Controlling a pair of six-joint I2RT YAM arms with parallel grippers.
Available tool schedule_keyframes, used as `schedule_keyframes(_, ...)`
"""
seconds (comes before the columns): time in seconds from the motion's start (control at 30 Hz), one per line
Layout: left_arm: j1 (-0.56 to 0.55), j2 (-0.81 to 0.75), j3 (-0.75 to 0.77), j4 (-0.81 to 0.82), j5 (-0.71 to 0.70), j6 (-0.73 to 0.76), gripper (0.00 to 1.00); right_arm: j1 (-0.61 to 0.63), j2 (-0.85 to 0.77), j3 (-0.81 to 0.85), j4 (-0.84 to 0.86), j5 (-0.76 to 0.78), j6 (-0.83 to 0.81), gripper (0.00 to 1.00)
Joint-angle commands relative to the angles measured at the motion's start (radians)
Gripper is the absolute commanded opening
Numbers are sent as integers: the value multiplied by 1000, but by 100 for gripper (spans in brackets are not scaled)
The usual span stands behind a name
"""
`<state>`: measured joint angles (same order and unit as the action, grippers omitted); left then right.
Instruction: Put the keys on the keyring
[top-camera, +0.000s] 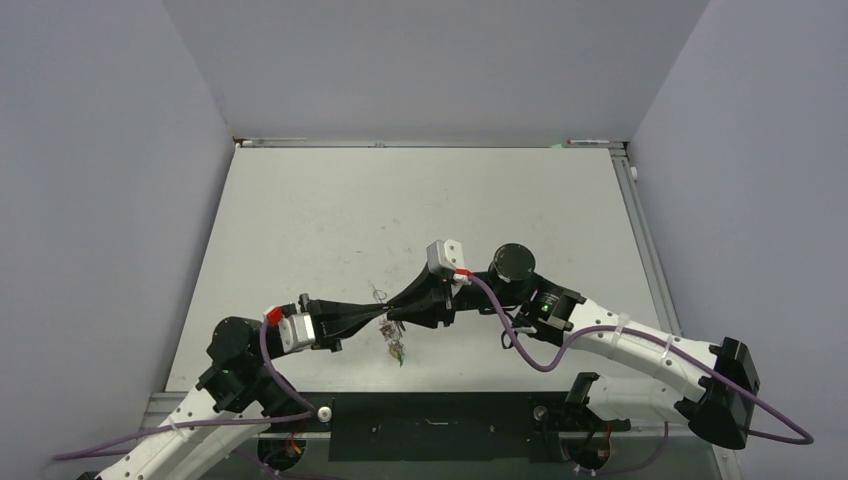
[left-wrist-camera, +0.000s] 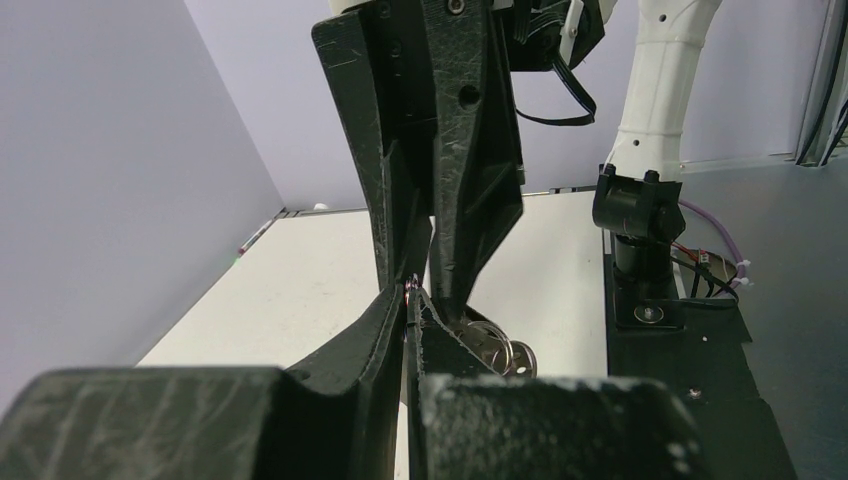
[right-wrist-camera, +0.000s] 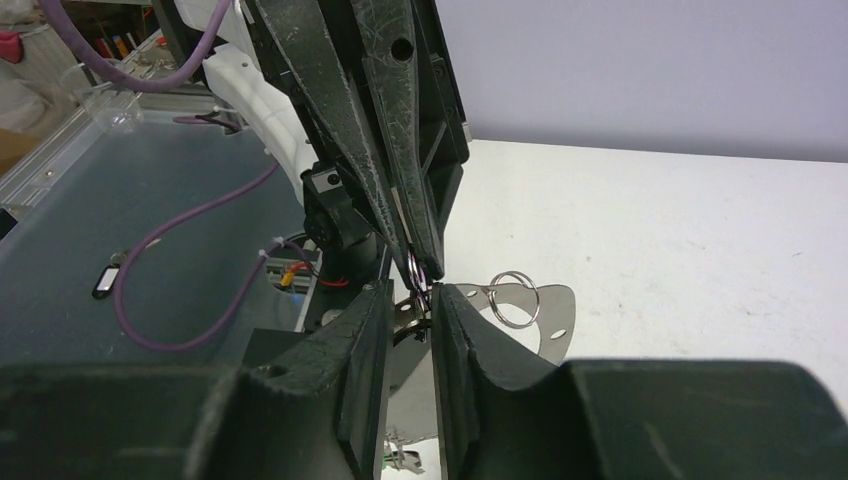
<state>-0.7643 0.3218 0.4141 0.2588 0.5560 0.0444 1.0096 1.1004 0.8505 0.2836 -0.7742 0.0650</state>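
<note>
Keyring (right-wrist-camera: 411, 272): thin wire loop, pinched in scuffed blk left end effector (right-wrist-camera: 420, 266).

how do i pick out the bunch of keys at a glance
Find the white table and go toward its near edge, where the left arm and the right arm meet tip to tip. Just on the near side of that meeting point is the bunch of keys: a tiny dark, speckled clump with a green fleck at its near end, unlike the black arm parts beside it.
</note>
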Motion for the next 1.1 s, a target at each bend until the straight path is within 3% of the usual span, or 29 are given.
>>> schedule_keyframes(0.0, 4, -14, 8, 87, 11, -6, 0, 9, 3, 2, 67, -7, -9, 15)
schedule_keyframes(0.1, 3, -13, 8, 88, 13, -6, 0, 10, 1, 4, 62, -2, -10, 6)
schedule_keyframes(0.37, 3, -27, 13, 68, 9, 5, 2, 10, -8, 56, -54, 21, -69, 5)
schedule_keyframes(0.5, 2, -20, 34, 24, 10, 27, 30, 10, -10, 129, -210, 51, -159, 5)
schedule_keyframes(0.7, 0, 54, 152, -214, -34, 133, 53, 8, 2, 253, -476, 112, -282, 5)
schedule_keyframes(0.9, -16, 165, 354, -551, -37, 246, 54, 12, 52, 398, -735, 218, -393, 5)
schedule_keyframes(1.07, -30, 269, 507, -738, -85, 298, 51, 27, 74, 433, -814, 310, -421, 5)
